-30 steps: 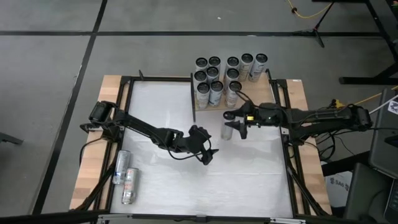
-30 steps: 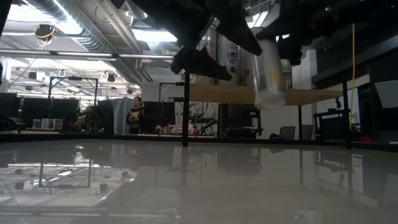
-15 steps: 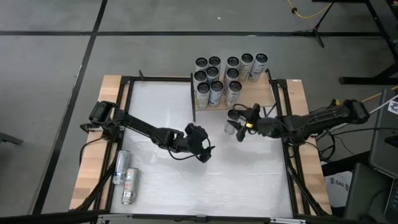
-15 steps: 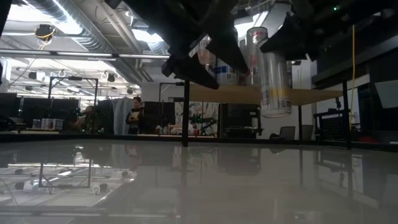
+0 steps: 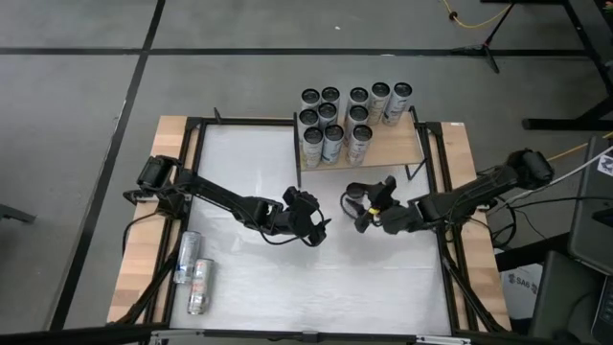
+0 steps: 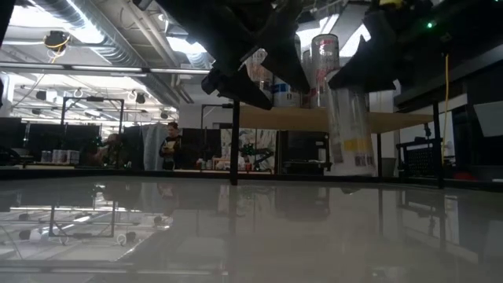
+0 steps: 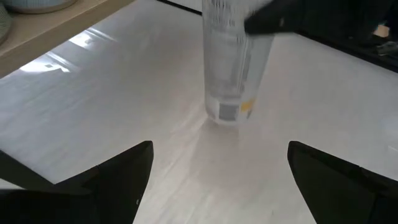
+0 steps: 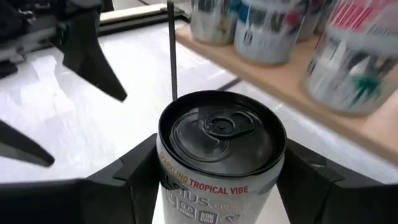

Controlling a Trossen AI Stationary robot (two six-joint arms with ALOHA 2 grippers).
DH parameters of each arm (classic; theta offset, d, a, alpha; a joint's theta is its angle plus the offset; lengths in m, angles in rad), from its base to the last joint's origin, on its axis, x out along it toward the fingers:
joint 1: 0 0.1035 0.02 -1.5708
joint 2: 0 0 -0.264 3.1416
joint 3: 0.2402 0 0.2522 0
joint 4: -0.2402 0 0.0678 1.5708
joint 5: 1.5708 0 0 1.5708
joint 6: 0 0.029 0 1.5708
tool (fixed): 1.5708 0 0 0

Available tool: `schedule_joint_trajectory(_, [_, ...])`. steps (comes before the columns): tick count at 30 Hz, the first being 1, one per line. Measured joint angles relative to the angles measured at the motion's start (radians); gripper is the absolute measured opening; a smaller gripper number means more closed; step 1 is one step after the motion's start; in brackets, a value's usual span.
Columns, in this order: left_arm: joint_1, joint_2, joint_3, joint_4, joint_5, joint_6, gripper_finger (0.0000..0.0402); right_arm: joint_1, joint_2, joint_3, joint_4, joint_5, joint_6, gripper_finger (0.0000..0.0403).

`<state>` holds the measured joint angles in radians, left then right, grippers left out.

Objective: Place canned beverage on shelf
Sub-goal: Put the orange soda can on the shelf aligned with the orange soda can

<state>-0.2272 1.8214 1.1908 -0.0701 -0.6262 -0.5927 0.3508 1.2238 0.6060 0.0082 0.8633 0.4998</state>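
Mid-desk, overhead: right gripper point(image 5: 359, 213) jaws clamp can point(image 5: 355, 199); right wrist: tab, "TROPICAL VIBE" | left gripper point(image 5: 316, 228) jaws spread, empty

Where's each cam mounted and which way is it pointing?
High: overhead, straight down; both arms, shelf.
Low: tabletop height, level across table; arms come in from above, held can.
Left wrist: past open left claw toward the can.
Right wrist: past right claw, shut on can, toward shelf.
Shared: all four see the held can.
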Motion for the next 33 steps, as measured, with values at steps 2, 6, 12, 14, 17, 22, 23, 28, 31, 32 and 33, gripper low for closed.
schedule_joint_trajectory(2, [0.0, 0.0, 0.0, 0.0, -0.001, 0.0, 0.0365, 0.011, 0.032, 0.0, 0.001, 0.011, 0.031, 0.0246])
schedule_joint_trajectory(6, [0.0, 0.0, 0.0, 0.0, -0.001, -0.001, 0.0365, 0.038, 0.085, 0.0, 0.004, 0.063, 0.098, 0.0246])
schedule_joint_trajectory(12, [0.0, 0.0, 0.0, 0.0, -0.001, -0.001, 0.0365, 0.05, 0.113, 0.0, 0.025, 0.059, 0.105, 0.0246])
schedule_joint_trajectory(14, [0.0, 0.0, 0.0, 0.0, -0.001, -0.001, 0.0365, 0.049, 0.113, 0.001, 0.027, 0.028, 0.104, 0.0246])
schedule_joint_trajectory(17, [0.0, 0.0, 0.0, 0.0, -0.001, 0.0, 0.0365, 0.048, 0.112, 0.002, 0.031, -0.003, 0.103, 0.0246])
schedule_joint_trajectory(22, [0.0, 0.0, 0.0, 0.0, -0.001, 0.0, 0.0365, 0.048, 0.112, 0.002, 0.029, -0.008, 0.1, 0.0246])
schedule_joint_trajectory(23, [0.0, 0.0, 0.0, 0.0, -0.001, 0.0, 0.0365, 0.048, 0.112, 0.002, 0.028, -0.008, 0.1, 0.0246])
schedule_joint_trajectory(28, [0.0, 0.001, 0.0, 0.0, -0.001, 0.0, 0.0365, 0.048, 0.112, 0.002, 0.025, -0.011, 0.1, 0.0254])
schedule_joint_trajectory(31, [0.0, 0.001, 0.0, 0.0, -0.001, 0.0, 0.0365, 0.048, 0.112, 0.002, 0.024, -0.014, 0.099, 0.027])
schedule_joint_trajectory(32, [0.0, 0.001, 0.0, 0.0, -0.001, 0.0, 0.0365, 0.048, 0.112, 0.002, 0.024, -0.015, 0.098, 0.0276])
schedule_joint_trajectory(33, [0.0, 0.001, 0.0, 0.0, -0.001, 0.0, 0.0365, 0.048, 0.112, 0.002, 0.024, -0.017, 0.098, 0.0283])
